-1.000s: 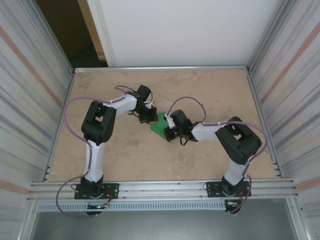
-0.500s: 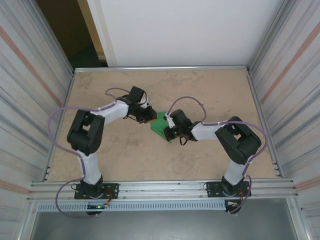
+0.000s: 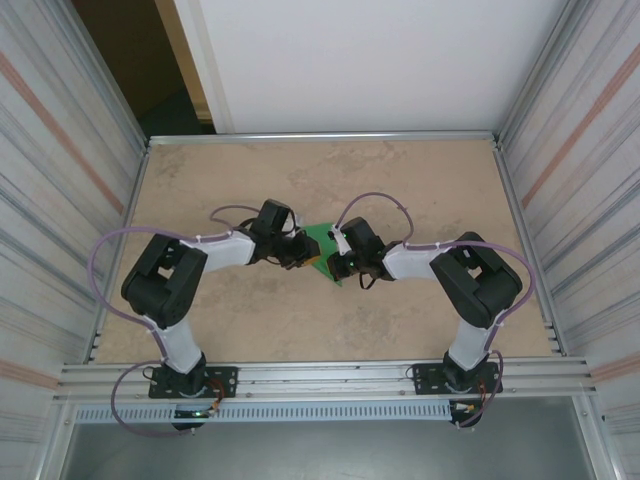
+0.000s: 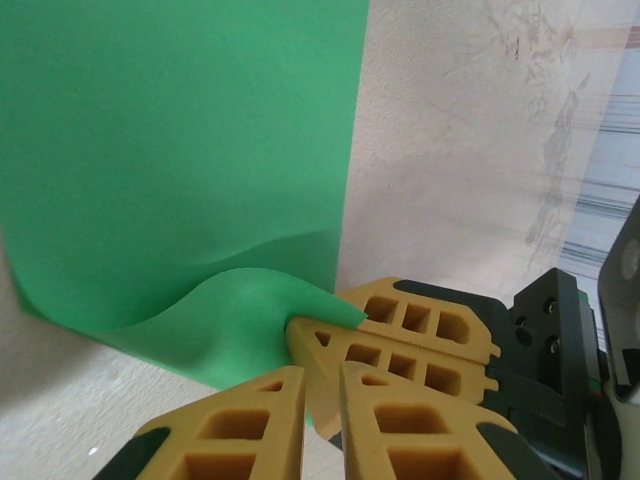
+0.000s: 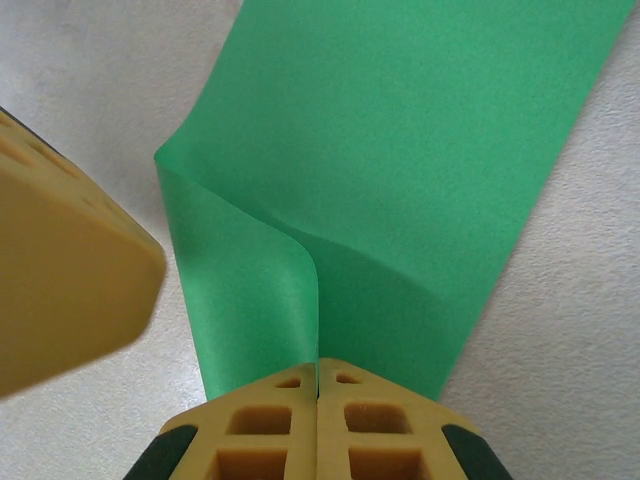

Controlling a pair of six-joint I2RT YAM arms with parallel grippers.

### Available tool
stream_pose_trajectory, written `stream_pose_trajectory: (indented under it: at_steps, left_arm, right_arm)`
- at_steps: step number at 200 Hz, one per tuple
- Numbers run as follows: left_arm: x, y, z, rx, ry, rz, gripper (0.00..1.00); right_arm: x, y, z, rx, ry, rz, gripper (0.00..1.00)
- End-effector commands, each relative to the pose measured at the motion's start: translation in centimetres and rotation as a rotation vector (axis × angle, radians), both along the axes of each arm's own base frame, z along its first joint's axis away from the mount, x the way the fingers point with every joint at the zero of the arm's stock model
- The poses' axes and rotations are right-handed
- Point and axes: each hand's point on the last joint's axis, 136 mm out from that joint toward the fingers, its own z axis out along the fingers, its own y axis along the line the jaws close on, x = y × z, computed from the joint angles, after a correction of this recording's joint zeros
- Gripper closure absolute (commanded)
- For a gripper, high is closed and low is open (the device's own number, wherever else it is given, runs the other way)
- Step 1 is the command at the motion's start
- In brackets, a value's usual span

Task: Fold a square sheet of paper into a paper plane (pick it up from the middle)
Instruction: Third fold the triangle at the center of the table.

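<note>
Bare table point(image 3: 250, 320) on the near side. At mid-table the two arms meet.

Right gripper point(image 5: 318, 366): pads pressed flush together, clenched on one edge of the square sheet of paper point(image 5: 400, 150). A curled fold stands up beside the grip.

Left gripper point(image 4: 321, 373): just left of it at the raised corner, fingers barely apart. Can't tell if it grips paper.

Beyond, the rest of the sheet lies flat on the table.
</note>
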Motion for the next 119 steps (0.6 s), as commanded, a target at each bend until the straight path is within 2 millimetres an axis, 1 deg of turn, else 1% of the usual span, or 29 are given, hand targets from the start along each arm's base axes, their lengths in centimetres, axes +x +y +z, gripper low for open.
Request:
stream_pose_trajectory:
  at_steps: [1, 36, 93, 119]
  left_arm:
    - [0.1, -0.8, -0.3, -0.006, 0.013, -0.01, 0.84]
    - [-0.4, -0.6, -1.7, 0.023, 0.045, -0.012, 0.86]
    - [-0.4, -0.3, -2.5, 0.056, 0.059, -0.011, 0.86]
    - [-0.3, -0.3, -2.4, 0.06, 0.056, -0.014, 0.86]
  right_arm:
    - [-0.2, -0.4, -1.0, -0.02, 0.053, -0.015, 1.0]
    - [-0.3, -0.4, -1.2, -0.021, 0.062, -0.016, 1.0]
    - [-0.3, -0.5, -1.3, -0.027, 0.067, -0.018, 1.0]
    - [-0.4, -0.5, -1.4, -0.027, 0.071, -0.018, 1.0]
